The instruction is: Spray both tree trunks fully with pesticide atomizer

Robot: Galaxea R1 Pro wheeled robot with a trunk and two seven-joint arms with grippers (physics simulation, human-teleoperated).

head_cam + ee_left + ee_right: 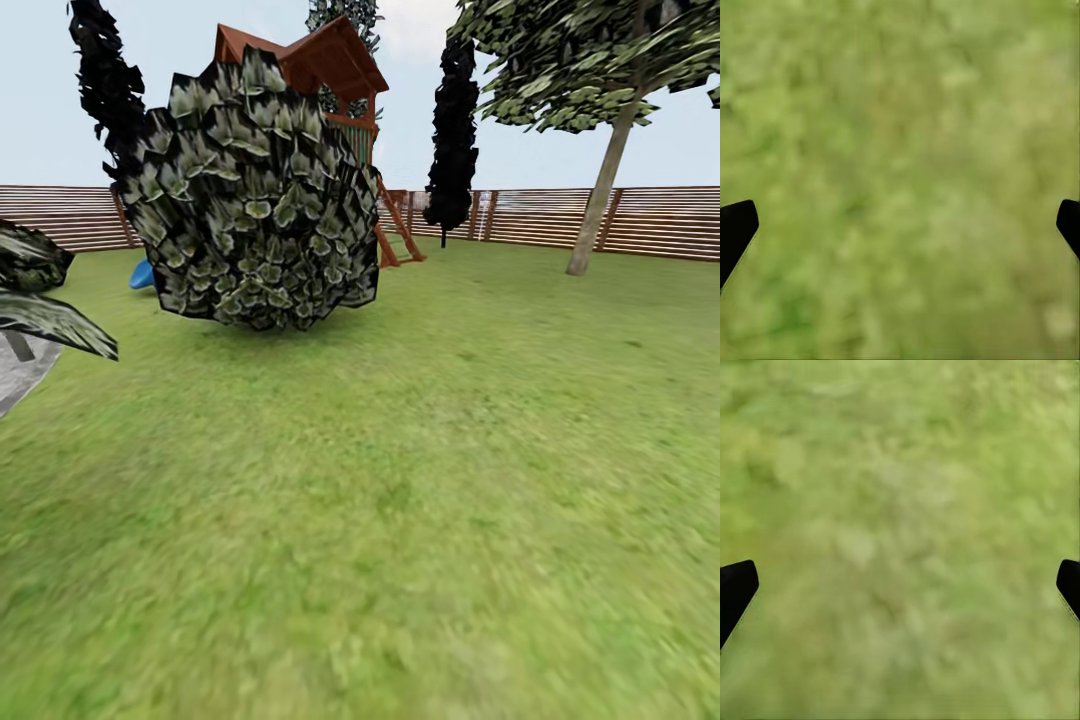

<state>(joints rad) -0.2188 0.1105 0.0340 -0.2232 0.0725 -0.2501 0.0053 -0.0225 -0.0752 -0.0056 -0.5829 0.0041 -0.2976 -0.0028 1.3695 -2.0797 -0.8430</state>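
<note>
Left wrist view: left gripper (900,225) spread wide, nothing between its fingertips (736,225), blurred lawn (900,112) beyond. Right gripper (900,585) likewise wide apart over grass. Head view, farther off: a large bush (260,200), then a leaning tree trunk (603,190) before the fence (660,222), well apart from both grippers.

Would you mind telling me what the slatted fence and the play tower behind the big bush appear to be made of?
The brown horizontal-slat fence looks like matt stained wood: thin boards with gaps. The red-brown roofed play tower also appears wooden, judging by its beams and ladder; its green panel's material is unclear.
</note>
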